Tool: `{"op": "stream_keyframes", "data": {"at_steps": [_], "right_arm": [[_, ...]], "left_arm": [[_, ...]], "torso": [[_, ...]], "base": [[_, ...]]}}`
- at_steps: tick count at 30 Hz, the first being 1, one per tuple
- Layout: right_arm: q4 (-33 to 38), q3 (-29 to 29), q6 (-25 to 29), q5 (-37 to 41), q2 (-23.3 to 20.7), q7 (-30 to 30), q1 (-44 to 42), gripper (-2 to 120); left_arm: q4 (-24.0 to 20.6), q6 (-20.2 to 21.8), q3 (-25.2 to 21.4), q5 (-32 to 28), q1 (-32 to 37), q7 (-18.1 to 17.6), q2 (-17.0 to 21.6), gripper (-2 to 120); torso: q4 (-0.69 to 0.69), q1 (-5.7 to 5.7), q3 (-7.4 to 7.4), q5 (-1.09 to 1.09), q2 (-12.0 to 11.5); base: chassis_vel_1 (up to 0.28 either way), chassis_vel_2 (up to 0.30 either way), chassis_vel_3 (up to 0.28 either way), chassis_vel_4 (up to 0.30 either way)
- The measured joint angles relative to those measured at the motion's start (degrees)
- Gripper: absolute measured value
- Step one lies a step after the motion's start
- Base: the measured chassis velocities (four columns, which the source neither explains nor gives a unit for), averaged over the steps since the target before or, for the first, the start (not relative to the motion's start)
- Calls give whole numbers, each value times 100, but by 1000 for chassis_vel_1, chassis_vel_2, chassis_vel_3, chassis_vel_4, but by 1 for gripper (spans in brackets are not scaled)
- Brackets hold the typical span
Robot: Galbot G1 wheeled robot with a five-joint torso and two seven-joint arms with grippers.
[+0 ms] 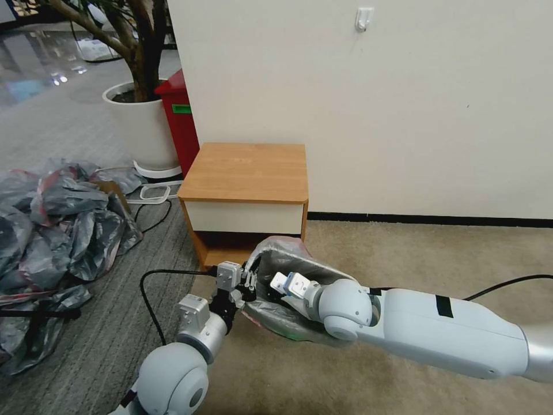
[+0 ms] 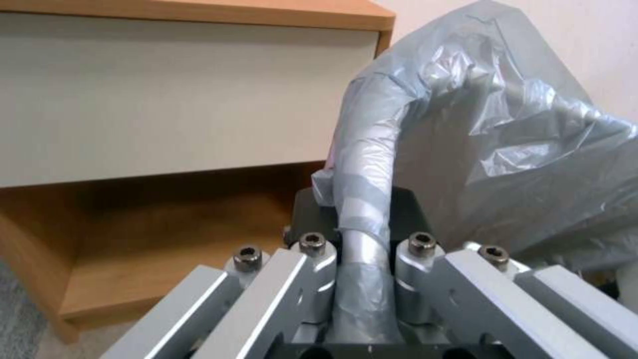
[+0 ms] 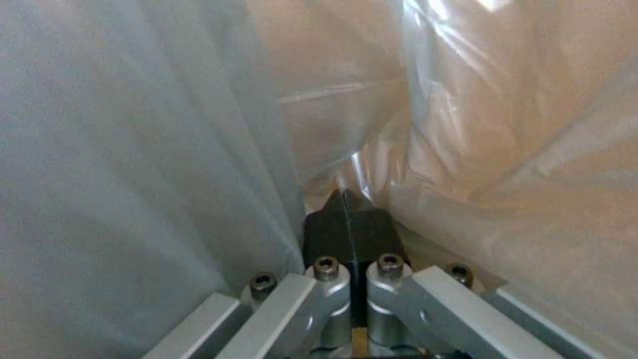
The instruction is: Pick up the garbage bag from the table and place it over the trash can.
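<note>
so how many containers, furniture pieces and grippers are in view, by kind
planter: 1
red bin: 1
held garbage bag: 1
heap of grey-and-pink bags: 1
nightstand table: 1
grippers, left gripper and right gripper: 2
total: 7

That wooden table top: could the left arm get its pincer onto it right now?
Probably not freely. The left pincer is shut on the garbage bag, low in front of the table, whose bare top sits higher. The right pincer is closed inside the same bag, so reaching up would drag it.
</note>
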Motion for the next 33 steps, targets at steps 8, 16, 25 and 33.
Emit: {"op": "stream_keyframes", "data": {"at_steps": [8, 16, 25, 33], "right_arm": [[-82, -2, 0, 35, 1, -34, 0, 0], [-245, -23, 0, 28, 76, -38, 1, 0], [-273, 32, 0, 10, 55, -104, -56, 0], [-38, 173, 1, 166, -37, -45, -51, 0]], "left_arm": [[-71, 4, 1, -3, 35, 3, 11, 6], [-157, 25, 7, -13, 30, 4, 45, 6], [-142, 77, 24, -23, 22, 8, -24, 6], [253, 62, 13, -32, -99, 7, -111, 6]], "torso": [[0, 0, 0, 0, 0], [0, 0, 0, 0, 0], [0, 0, 0, 0, 0], [0, 0, 0, 0, 0]], "base": [[0, 0, 0, 0], [0, 0, 0, 0], [0, 0, 0, 0], [0, 0, 0, 0]]}}
